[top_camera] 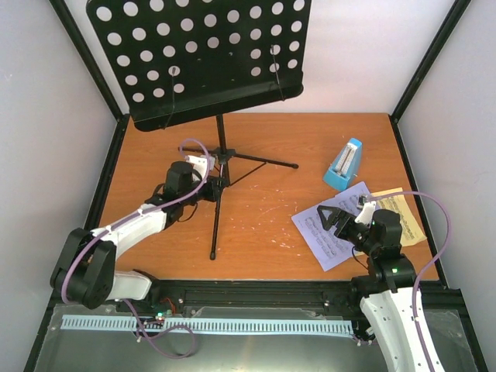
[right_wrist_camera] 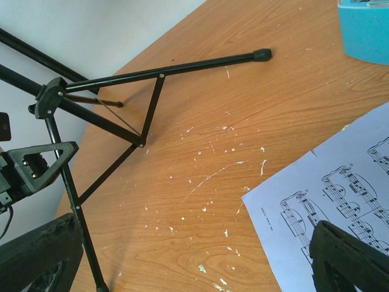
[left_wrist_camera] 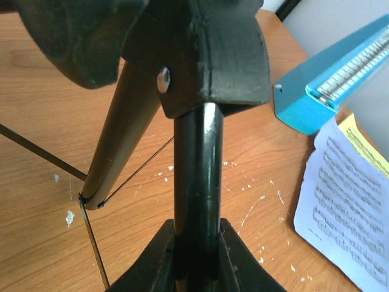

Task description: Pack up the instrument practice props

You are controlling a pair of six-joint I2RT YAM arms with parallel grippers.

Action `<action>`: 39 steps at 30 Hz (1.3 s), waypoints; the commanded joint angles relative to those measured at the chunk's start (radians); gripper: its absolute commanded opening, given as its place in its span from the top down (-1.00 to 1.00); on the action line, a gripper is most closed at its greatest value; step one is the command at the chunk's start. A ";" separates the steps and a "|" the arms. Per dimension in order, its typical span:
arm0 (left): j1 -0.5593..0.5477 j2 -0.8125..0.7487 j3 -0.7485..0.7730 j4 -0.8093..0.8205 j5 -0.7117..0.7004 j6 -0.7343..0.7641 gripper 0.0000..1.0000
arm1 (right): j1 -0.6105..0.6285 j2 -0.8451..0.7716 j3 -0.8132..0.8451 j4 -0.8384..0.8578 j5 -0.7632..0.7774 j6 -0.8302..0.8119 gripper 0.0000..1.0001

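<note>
The black music stand (top_camera: 221, 147) stands upright at the back of the table, with its round-holed desk (top_camera: 201, 54) on top. My left gripper (top_camera: 211, 177) is shut on the stand's front leg just below the tripod hub. A white sheet-music page (top_camera: 337, 232) lies at the right, partly over a yellow page (top_camera: 403, 213). My right gripper (top_camera: 335, 220) is open and empty, well above the white page (right_wrist_camera: 328, 188). The blue metronome (top_camera: 343, 165) stands behind the pages. It also shows in the left wrist view (left_wrist_camera: 328, 85).
The tripod legs (right_wrist_camera: 152, 70) spread over the wooden table (top_camera: 263, 225), one reaching towards the front edge (top_camera: 213, 252). Grey walls and black frame posts (top_camera: 422, 70) close in the back and sides. A black rail (top_camera: 256, 294) runs along the table's near edge.
</note>
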 commanded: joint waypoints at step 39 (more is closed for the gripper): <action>-0.054 -0.339 -0.167 0.303 -0.022 0.253 -0.99 | -0.004 -0.059 0.025 -0.021 0.013 -0.020 -1.00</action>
